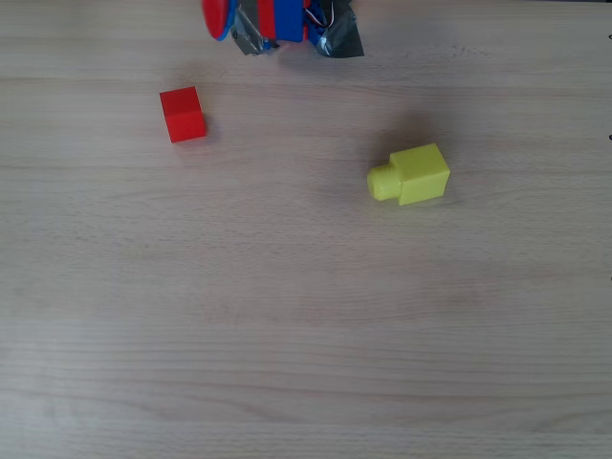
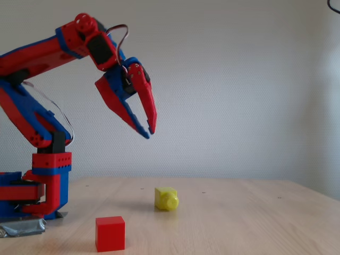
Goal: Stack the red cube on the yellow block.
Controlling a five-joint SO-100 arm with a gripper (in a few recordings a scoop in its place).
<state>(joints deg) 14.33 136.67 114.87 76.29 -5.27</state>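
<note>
Pale wood table under a plain white wall: the red cube sits upper left in the overhead view, well apart from the yellow block, which lies on its side at centre right with its round stud pointing left. In the fixed view the cube stands nearest the camera, the block farther back with its stud facing forward and right. The red-and-blue arm rises from its base at left, and its gripper hangs high above the table, the two pointed fingers converging to nearly touching tips and holding nothing. Overhead, just a strip of the base and a gripper finger show, cut off by the top edge; grey tape anchors the base.
</note>
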